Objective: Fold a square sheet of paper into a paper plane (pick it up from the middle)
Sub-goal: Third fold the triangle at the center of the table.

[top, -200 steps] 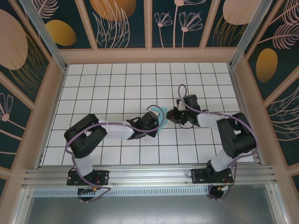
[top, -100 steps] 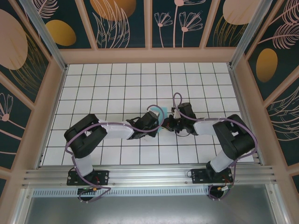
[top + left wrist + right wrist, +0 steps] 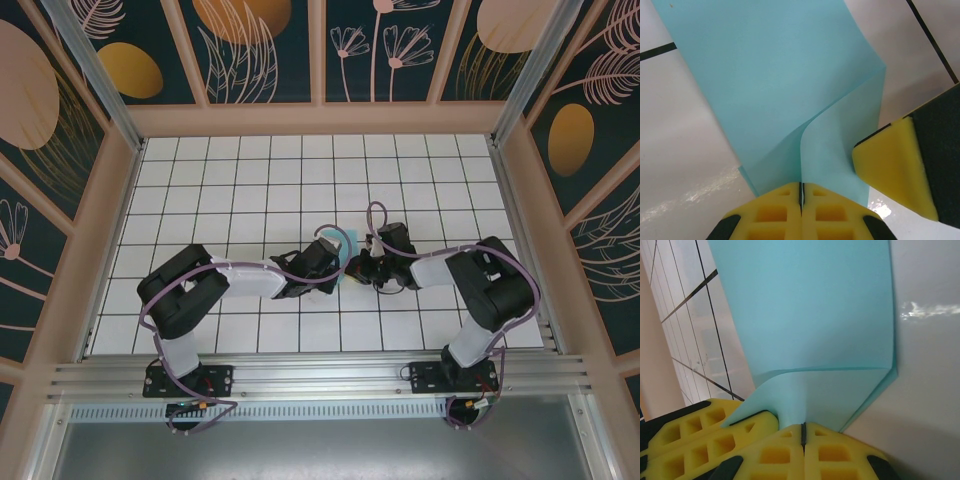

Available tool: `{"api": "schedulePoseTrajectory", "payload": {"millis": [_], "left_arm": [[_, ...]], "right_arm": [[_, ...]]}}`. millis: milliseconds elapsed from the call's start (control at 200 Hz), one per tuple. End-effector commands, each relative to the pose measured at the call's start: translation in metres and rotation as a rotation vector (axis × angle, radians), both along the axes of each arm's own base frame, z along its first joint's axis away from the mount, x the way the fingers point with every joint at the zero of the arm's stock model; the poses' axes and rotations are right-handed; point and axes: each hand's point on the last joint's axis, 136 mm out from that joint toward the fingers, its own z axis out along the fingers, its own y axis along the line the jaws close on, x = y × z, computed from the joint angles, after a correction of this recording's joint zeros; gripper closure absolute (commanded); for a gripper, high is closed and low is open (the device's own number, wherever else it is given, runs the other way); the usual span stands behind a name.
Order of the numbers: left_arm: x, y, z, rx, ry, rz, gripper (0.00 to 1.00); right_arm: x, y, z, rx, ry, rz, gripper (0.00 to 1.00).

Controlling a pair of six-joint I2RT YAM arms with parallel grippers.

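Cyan square sheet of paper [image 3: 785, 75]: left claw [image 3: 801, 189] clamps its raised fold and right claw [image 3: 803, 429], shut, presses on the flap. You should pull evenly, with the sheet's edges aligned.

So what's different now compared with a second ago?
The right gripper swung in to the left, and it now presses on the paper right beside the left gripper. A second ago it sat apart from the sheet. The left gripper stayed put, still clamped on the paper, which has hardly shifted.
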Motion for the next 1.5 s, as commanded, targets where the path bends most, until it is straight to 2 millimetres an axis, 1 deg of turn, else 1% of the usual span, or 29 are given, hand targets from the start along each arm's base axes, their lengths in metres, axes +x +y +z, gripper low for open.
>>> {"api": "schedulePoseTrajectory", "payload": {"millis": [0,100,160,250,280,390,480,535,681,796,861,956,1026,1141,1251,1296,1441,1496], "left_arm": [[-0.009,0.011,-0.018,0.057,0.061,0.000,1.00],[-0.009,0.011,-0.018,0.056,0.061,0.000,1.00],[-0.009,0.010,-0.018,0.056,0.060,0.000,1.00],[-0.008,0.010,-0.017,0.054,0.059,-0.001,1.00],[-0.008,0.010,-0.017,0.054,0.058,-0.003,1.00],[-0.009,0.009,-0.016,0.050,0.059,-0.008,1.00],[-0.009,0.009,-0.016,0.050,0.059,-0.008,1.00],[-0.009,0.009,-0.015,0.050,0.057,-0.007,1.00],[-0.009,0.009,-0.014,0.042,0.057,-0.002,1.00],[-0.009,0.009,-0.014,0.040,0.057,-0.001,1.00],[-0.009,0.009,-0.014,0.039,0.058,-0.002,1.00],[-0.008,0.008,-0.013,0.035,0.055,-0.001,1.00],[-0.008,0.008,-0.012,0.031,0.054,0.000,1.00],[-0.008,0.006,-0.010,0.023,0.054,0.001,1.00],[-0.006,0.004,-0.004,0.008,0.046,0.002,0.99],[-0.005,0.004,0.000,0.001,0.036,0.007,0.96],[0.002,0.005,0.015,-0.013,0.008,0.035,0.91],[0.005,0.006,0.020,-0.025,0.002,0.050,0.86]], "right_arm": [[-0.004,0.003,0.015,0.008,-0.040,0.001,0.93],[-0.012,0.007,0.020,0.038,-0.041,0.005,0.92],[-0.012,0.007,0.019,0.049,-0.038,-0.005,0.93],[-0.012,0.006,0.011,0.044,-0.022,-0.018,0.93],[-0.017,0.012,0.008,0.044,-0.014,0.000,0.93],[-0.019,0.015,-0.002,0.046,0.005,0.013,0.93],[-0.021,0.011,-0.012,-0.001,0.027,0.011,0.93],[-0.021,0.008,-0.014,-0.030,0.026,0.009,0.93],[-0.020,0.006,-0.001,-0.026,-0.004,-0.007,0.93],[-0.020,0.014,0.018,0.053,-0.036,-0.002,0.93],[-0.021,0.018,0.024,0.086,-0.044,0.003,0.93],[-0.024,0.022,0.019,0.096,-0.028,0.007,0.93],[-0.026,0.022,0.008,0.075,-0.006,0.002,0.93],[-0.030,0.015,-0.014,0.017,0.034,-0.007,0.94],[-0.033,0.007,-0.026,-0.042,0.059,-0.013,0.94],[-0.034,0.005,-0.028,-0.059,0.058,-0.009,0.95],[-0.034,0.003,-0.028,-0.076,0.052,-0.003,0.95],[-0.033,0.003,-0.027,-0.077,0.049,-0.002,0.95]]}}
